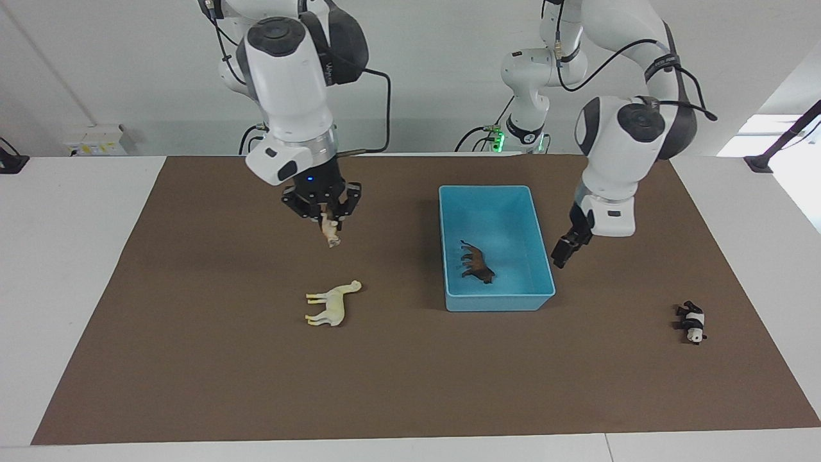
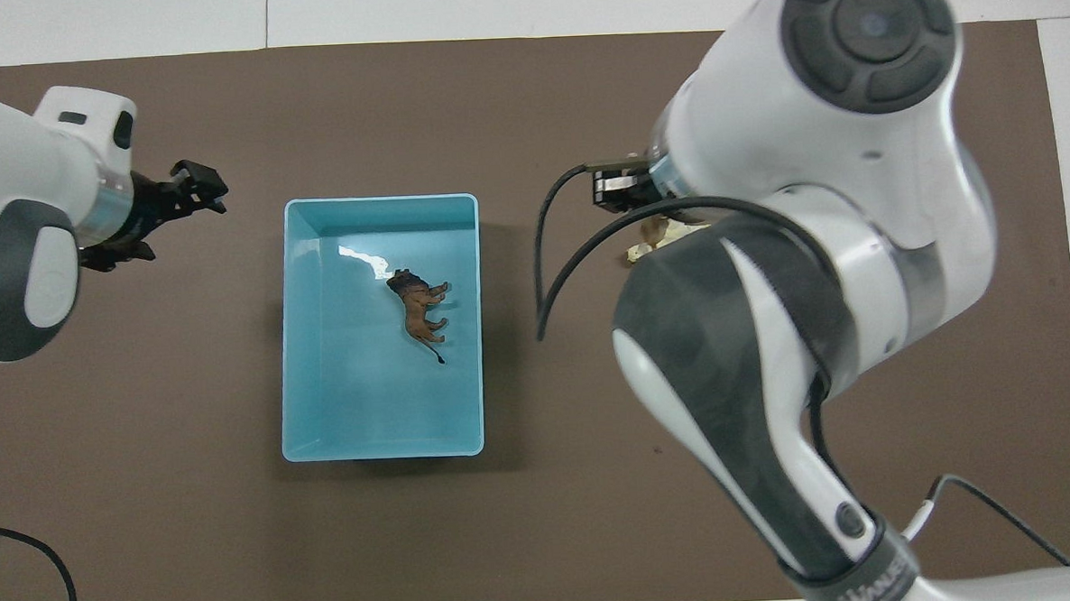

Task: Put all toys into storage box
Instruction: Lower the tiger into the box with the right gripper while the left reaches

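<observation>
My right gripper [image 1: 328, 221] is shut on the orange spotted big cat [image 1: 331, 234] and holds it in the air, over the mat beside the storage box, toward the right arm's end. The cream long-necked animal [image 1: 333, 305] lies on its side on the mat, farther from the robots than the spot below the cat. The light blue storage box [image 1: 497, 190] [image 2: 377, 202] holds the dark brown lion [image 1: 476, 262] [image 2: 420, 310], lying on its side. My left gripper [image 1: 564, 251] [image 2: 196, 187] hangs empty just beside the box's wall. The panda [image 1: 693, 323] lies toward the left arm's end.
A brown mat [image 1: 192, 359] covers the table, with white table edge around it. In the overhead view my right arm [image 2: 813, 261] covers the cream animal and most of the cat, and my left arm [image 2: 26, 232] covers the panda.
</observation>
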`<state>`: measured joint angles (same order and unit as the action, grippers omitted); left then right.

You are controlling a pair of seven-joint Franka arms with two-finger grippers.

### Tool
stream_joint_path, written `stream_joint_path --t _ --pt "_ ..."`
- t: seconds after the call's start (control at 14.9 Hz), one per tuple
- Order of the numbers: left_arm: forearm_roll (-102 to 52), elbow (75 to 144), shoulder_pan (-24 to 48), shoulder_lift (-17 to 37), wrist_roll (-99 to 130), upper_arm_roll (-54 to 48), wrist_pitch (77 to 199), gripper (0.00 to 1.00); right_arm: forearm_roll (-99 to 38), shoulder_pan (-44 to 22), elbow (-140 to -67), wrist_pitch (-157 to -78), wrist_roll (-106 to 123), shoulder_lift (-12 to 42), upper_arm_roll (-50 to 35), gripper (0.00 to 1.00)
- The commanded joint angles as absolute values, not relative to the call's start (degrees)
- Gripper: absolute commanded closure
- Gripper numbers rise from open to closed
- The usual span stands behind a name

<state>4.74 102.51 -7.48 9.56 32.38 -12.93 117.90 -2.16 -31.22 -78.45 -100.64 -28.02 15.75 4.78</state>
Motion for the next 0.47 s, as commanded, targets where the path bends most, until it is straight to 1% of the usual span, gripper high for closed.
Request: stream_joint_path --t 0.0,0.13,0.27,0.34,0.4 --pt "5.19 102.92 -15.97 10.98 15.17 -13.54 125.04 0.0 -0.79 -38.82 -77.08 -104.74 -36.44 18.88 4.92 1.0" --pt "5.97 103.01 -19.58 14.14 6.02 -13.36 132.41 0.0 -1.05 -42.35 -77.08 -109.05 -40.33 21.09 4.92 1.0" --pt "6.85 102.66 -22.57 17.04 0.11 -13.36 139.19 0.0 -1.58 -44.46 -77.52 -113.36 -41.74 22.84 4.92 1.0" --pt "9.38 102.22 -23.46 18.27 -1.91 -13.36 142.0 0.0 -1.41 -46.13 -77.43 -114.34 -42.88 25.11 4.92 1.0" --pt "13.84 99.95 -23.99 21.5 -3.67 -13.36 144.29 0.0 -1.06 -47.97 -77.08 -116.09 -45.59 28.36 5.01 1.0"
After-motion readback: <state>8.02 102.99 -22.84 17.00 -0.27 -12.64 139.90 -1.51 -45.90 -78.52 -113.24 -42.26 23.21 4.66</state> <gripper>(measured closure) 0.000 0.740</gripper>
